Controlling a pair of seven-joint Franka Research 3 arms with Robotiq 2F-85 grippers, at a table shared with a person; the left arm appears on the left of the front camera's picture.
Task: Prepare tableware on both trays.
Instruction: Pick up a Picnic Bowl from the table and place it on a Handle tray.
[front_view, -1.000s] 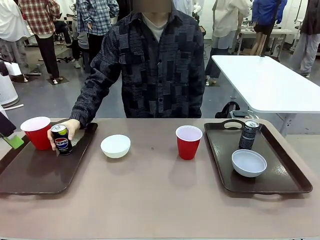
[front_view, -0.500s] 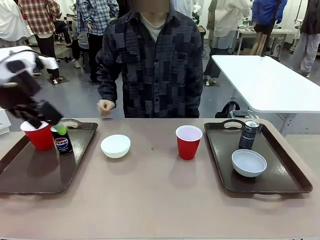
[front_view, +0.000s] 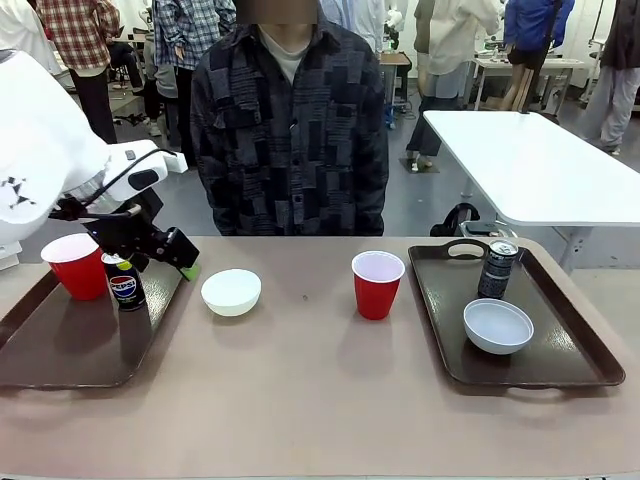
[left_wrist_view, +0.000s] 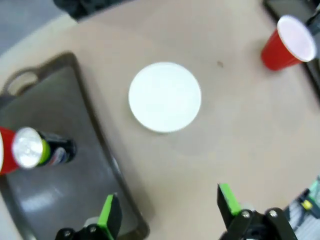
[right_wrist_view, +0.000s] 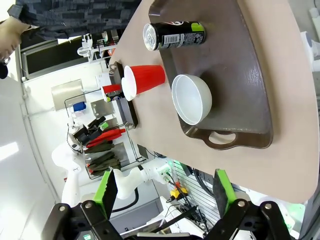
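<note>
On the left tray (front_view: 60, 350) stand a red cup (front_view: 78, 265) and the Pepsi can (front_view: 123, 280). My left gripper (front_view: 176, 258) hovers open over that tray's right rim, just left of a white bowl (front_view: 231, 291) that sits on the bare table. In the left wrist view the bowl (left_wrist_view: 165, 96) lies ahead of the open left gripper (left_wrist_view: 168, 207), with the can (left_wrist_view: 42, 151) on the tray (left_wrist_view: 60, 100). A second red cup (front_view: 377, 284) stands mid-table. The right tray (front_view: 570, 350) carries a dark can (front_view: 497, 268) and a bowl (front_view: 497, 325). My right gripper (right_wrist_view: 165, 192) is open, raised off to the side of the right tray (right_wrist_view: 235, 75).
A person (front_view: 290, 130) stands at the far side of the table, hands out of sight. A white table (front_view: 530, 160) is behind on the right. Bare tabletop (front_view: 320, 390) spreads between the two trays.
The person's hand let go of the Pepsi can and drew back. My left arm swung in from the left to the tray's right rim, near the bowl.
</note>
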